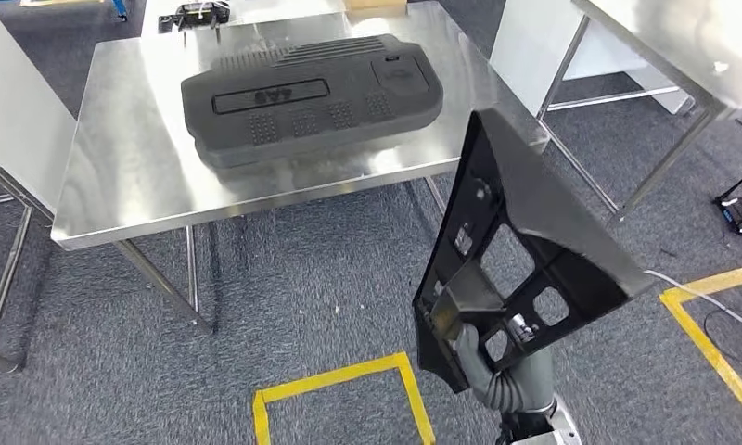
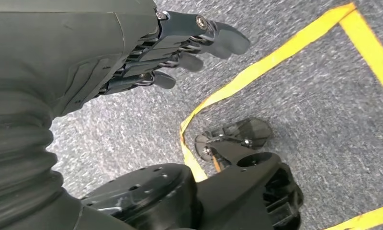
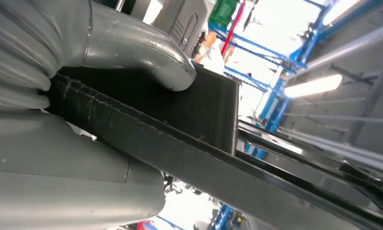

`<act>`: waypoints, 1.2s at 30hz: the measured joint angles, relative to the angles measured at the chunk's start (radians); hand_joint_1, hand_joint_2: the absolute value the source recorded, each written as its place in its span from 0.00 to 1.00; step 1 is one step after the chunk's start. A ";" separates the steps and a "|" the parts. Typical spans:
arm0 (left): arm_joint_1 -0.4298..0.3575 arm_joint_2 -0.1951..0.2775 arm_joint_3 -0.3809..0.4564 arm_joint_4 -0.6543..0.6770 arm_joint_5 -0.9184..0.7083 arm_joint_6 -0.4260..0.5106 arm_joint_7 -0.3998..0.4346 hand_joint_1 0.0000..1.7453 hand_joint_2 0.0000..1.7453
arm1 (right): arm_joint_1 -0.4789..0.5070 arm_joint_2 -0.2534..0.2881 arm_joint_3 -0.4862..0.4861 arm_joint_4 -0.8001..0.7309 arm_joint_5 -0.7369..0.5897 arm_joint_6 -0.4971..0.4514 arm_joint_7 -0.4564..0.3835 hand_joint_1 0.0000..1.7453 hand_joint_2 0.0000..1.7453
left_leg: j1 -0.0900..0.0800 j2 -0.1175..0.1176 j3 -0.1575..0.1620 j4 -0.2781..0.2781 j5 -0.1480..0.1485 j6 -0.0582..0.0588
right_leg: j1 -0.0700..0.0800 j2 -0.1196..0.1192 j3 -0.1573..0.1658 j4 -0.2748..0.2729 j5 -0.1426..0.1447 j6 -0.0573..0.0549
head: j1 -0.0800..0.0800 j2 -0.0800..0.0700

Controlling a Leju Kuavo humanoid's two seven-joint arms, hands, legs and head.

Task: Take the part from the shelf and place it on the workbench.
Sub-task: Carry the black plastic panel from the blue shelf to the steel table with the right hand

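My right hand (image 1: pixel 474 348) pinches the low corner of the black part (image 1: pixel 520 246), which sticks up above it. My left hand (image 2: pixel 146 57) holds nothing, fingers loosely curled. I should lift the part over the workbench (image 1: pixel 117 176) edge ahead and set it on the bare steel beside the big cover (image 1: pixel 312 93).

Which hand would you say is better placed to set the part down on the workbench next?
The right hand: it already grips the black part just short of the workbench. The left hand hangs over the floor, holding nothing.
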 joint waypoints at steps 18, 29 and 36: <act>-0.001 -0.007 0.010 0.000 0.000 0.002 0.002 0.00 1.00 | -0.001 -0.002 0.000 0.002 0.018 -0.005 -0.002 1.00 1.00 | -0.005 -0.008 0.084 0.024 -0.064 -0.005 | 0.002 -0.011 -0.113 0.002 0.098 -0.028 | 0.005 0.000; -0.001 -0.007 0.016 0.000 -0.003 -0.001 -0.001 0.00 1.00 | -0.002 0.001 0.001 0.004 0.028 -0.014 -0.001 1.00 1.00 | -0.003 -0.001 0.012 -0.014 0.005 -0.005 | 0.006 0.000 -0.047 -0.001 0.040 -0.023 | -0.003 0.000; -0.001 -0.008 0.016 0.000 -0.008 -0.001 -0.001 0.00 1.00 | -0.002 0.001 0.005 0.004 0.029 -0.016 0.001 1.00 1.00 | 0.002 -0.001 0.037 -0.030 0.003 0.028 | 0.002 -0.003 -0.152 0.186 -0.042 -0.007 | 0.004 0.000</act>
